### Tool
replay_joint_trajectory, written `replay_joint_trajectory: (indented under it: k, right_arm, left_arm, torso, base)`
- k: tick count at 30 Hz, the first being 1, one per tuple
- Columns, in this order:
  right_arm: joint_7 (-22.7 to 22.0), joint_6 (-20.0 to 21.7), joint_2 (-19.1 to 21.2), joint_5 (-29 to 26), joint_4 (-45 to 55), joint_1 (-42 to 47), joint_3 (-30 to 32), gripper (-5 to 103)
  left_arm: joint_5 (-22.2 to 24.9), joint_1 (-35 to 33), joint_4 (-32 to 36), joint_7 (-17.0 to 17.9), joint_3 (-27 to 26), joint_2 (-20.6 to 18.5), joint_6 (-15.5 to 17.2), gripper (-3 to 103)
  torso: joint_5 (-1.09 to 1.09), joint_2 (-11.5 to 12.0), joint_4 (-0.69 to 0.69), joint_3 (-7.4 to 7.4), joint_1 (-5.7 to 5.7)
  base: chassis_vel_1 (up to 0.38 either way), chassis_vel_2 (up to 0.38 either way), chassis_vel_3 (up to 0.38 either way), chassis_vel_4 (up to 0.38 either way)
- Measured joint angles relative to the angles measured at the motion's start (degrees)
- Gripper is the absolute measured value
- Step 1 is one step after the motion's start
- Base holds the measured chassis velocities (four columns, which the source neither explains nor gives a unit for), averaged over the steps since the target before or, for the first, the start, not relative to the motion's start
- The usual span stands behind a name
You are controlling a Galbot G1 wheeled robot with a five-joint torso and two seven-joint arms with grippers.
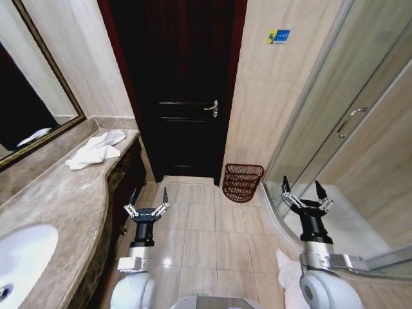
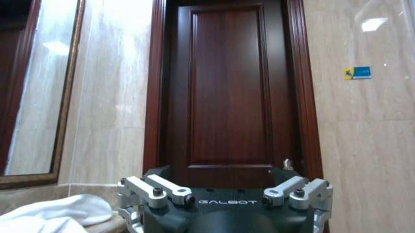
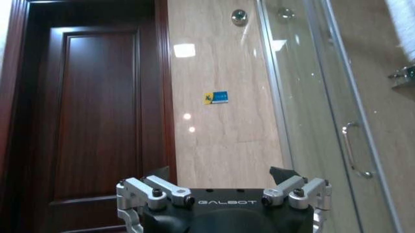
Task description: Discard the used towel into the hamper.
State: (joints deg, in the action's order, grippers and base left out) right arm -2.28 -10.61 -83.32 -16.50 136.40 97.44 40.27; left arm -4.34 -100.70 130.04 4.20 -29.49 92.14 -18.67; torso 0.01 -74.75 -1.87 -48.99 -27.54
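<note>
we see the towel point(image 1: 96, 149) lying crumpled on the table point(image 1: 58, 199) at left of frame, still to be collected. our left gripper point(image 1: 147, 197) hangs at lower centre-left, fingers open and empty. the hamper point(image 1: 243, 182) stands centre-right against the wall, mouth clear. our right gripper point(image 1: 303, 190) waits lower right, fingers spread.
</note>
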Motion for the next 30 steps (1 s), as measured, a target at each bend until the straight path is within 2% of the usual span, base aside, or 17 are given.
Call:
replay_joint_trajectory:
  k: [4, 6, 16, 19, 20, 22, 24, 26, 30]
  right_arm:
    - [0.0, 0.0, -0.1, 0.0, -0.1, -0.1, -0.1, 100]
    - [0.0, 0.0, -0.3, 0.0, -0.2, 0.0, -0.2, 100]
    - [-0.1, -0.9, -0.5, 1.0, -1.0, 0.1, -0.2, 100]
    - [-0.5, -2.2, -0.5, 3.1, -1.9, 0.0, -0.1, 100]
    - [-0.7, -2.9, -0.5, 4.0, -2.3, -0.1, -0.1, 100]
    - [-0.7, -3.6, -0.5, 4.5, -2.7, -0.1, -0.1, 100]
    - [-0.6, -4.2, -0.6, 4.7, -2.8, -0.1, -0.2, 100]
    - [-0.3, -4.5, -0.7, 4.8, -2.8, -0.1, -0.2, 100]
    - [0.4, -5.0, -0.8, 4.8, -3.1, -0.2, -0.2, 100]
  left_arm:
    - [0.0, 0.1, 0.0, 0.2, -0.2, 0.0, 0.0, 100]
    - [0.0, 0.3, 0.0, 1.4, -0.4, 0.0, 0.1, 100]
    - [-1.0, 0.3, -0.3, 2.3, -0.7, 0.0, 0.5, 100]
    - [-3.6, 0.4, -0.9, 4.8, -1.5, 0.0, 0.7, 100]
    - [-4.6, 0.5, -1.1, 6.0, -2.0, 0.0, 0.9, 102]
    - [-5.2, 0.7, -1.3, 6.9, -2.5, 0.0, 0.9, 101]
    - [-5.4, 1.0, -1.5, 7.7, -2.7, 0.0, 0.9, 99]
    - [-5.4, 1.0, -1.5, 8.4, -2.6, 0.0, 1.0, 97]
    - [-4.4, 0.7, -1.2, 9.2, -1.5, 0.0, 2.0, 102]
  torso:
    - [-0.05, 0.0, 0.01, 0.00, 0.00]
    - [0.01, 0.0, 0.00, 0.00, -0.01]
    - [0.01, 0.0, -0.01, -0.01, -0.01]
    - [-0.05, 0.0, 0.01, 0.00, 0.00]
    - [-0.01, 0.0, 0.00, 0.00, -0.01]
    - [0.04, 0.0, -0.01, -0.01, -0.05]
    - [-0.04, 0.0, 0.01, -0.03, -0.08]
    - [-0.02, 0.0, 0.00, -0.01, -0.05]
    - [-0.01, 0.0, -0.02, 0.00, 0.00]
  base:
    - [-0.256, 0.238, 0.253, -0.267]
    - [-0.259, 0.281, 0.275, -0.271]
    - [-0.298, 0.309, 0.304, -0.309]
    - [-0.323, 0.312, 0.301, -0.306]
    - [-0.268, 0.315, 0.265, -0.271]
    - [-0.249, 0.302, 0.265, -0.251]
    - [-0.240, 0.253, 0.213, -0.190]
    - [-0.122, 0.189, 0.037, -0.150]
    - [-0.072, 0.076, 0.034, -0.015]
